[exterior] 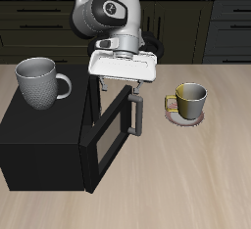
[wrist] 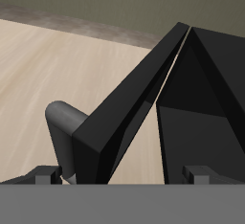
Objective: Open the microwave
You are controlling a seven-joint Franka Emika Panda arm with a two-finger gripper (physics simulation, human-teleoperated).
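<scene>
Microwave [exterior: 44, 140] matte black all over; its door [exterior: 106, 135] has a black frame with a greyish window, and the bar handle [exterior: 135, 111] is grey metal. In the wrist view the microwave [wrist: 191, 94] reads black to dark charcoal, with the handle [wrist: 65, 132] dark grey. Mug on top of the microwave [exterior: 39, 81] is grey with a fine textured pattern. Second mug [exterior: 190, 100] is grey with an olive-yellow handle, on a pinkish-brown coaster [exterior: 185, 119]. Table [exterior: 196, 184] is light beige wood grain. Tool [exterior: 134, 84] is white with dark fingers; the arm [exterior: 108, 13] is white and grey with black joints. Cabinets [exterior: 39, 22] behind are dark, near black, with black drawer handles.
</scene>
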